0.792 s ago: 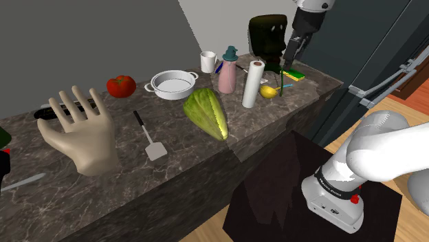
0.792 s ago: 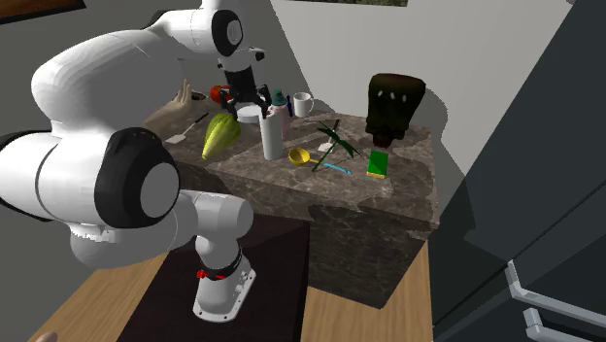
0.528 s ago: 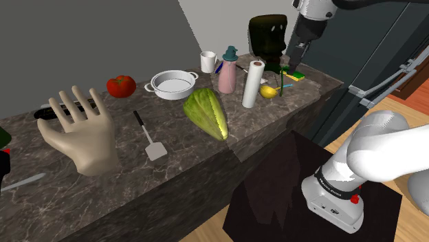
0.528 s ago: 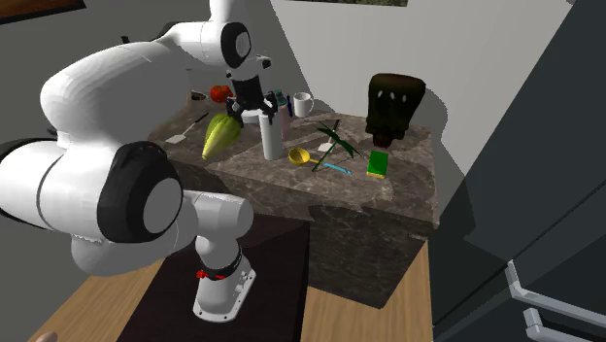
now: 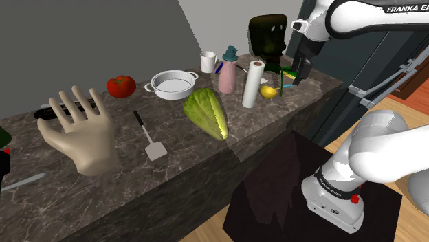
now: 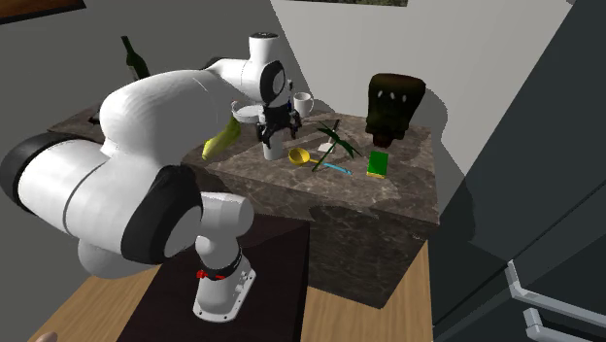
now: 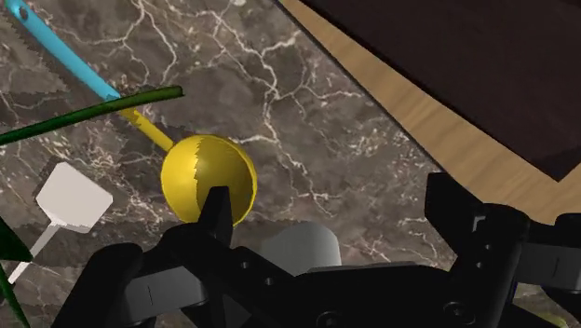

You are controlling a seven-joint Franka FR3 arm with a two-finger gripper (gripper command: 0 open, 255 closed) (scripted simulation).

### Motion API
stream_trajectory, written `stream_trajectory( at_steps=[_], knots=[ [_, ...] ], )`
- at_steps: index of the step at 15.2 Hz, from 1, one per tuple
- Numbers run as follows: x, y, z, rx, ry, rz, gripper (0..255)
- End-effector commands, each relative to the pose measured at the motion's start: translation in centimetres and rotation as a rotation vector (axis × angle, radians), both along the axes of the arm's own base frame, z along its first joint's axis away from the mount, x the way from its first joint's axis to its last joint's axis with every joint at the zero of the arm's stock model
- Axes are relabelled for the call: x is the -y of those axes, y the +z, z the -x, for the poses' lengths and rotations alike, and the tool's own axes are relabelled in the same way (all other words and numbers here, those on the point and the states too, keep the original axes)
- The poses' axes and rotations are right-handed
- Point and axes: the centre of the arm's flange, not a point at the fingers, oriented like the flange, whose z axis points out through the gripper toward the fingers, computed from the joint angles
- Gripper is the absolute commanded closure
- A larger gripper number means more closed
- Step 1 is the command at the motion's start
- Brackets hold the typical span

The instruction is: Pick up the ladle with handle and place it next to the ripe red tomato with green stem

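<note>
Plainly, one ladle (image 5: pixel 269 91) lies on the dark marbled worktop (image 5: pixel 179 161), near the end closest to the arm (image 5: pixel 357 17). Its yellow bowl sits just beside the one white roll (image 5: pixel 253 84). In the second exterior view its handle, yellow then blue, runs from the bowl toward the one green sponge (image 6: pixel 378 163).

One pincer (image 5: pixel 292 79) hangs above the ladle. In the wrist view its two fingers (image 7: pixel 216 212) stand wide apart, with the top of the white roll between them. The ladle's bowl shows beneath one fingertip, and whether they touch cannot be told. One green sprig (image 7: pixel 93 114) crosses over the handle, and one small white paddle (image 7: pixel 70 198) lies near it.

One red tomato (image 5: pixel 121 85) sits well apart from the ladle, by the wall at the shoulder view's left. Across the stretch between them are one white pot (image 5: pixel 172 84) with two handles, one lettuce (image 5: pixel 206 113), one pink bottle (image 5: pixel 228 72) and one white mug (image 5: pixel 208 62). Nearer the camera lie one spatula (image 5: pixel 150 136) and one upright model hand (image 5: pixel 81 132). One dark block (image 5: pixel 268 34) stands beyond the sponge, toward the wall.
</note>
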Motion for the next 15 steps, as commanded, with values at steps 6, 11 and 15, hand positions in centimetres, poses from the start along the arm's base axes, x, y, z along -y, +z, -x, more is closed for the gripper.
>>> stream_trajectory(
  at_steps=[6, 11, 15],
  knots=[
    [6.6, -6.3, -2.7, 0.033, 0.378, -0.002, 0],
    [10.5, -10.7, -6.1, 0.056, 0.641, -0.004, 0],
    [11.9, -13.3, -8.2, 0.066, 0.763, -0.005, 0]
  ],
)
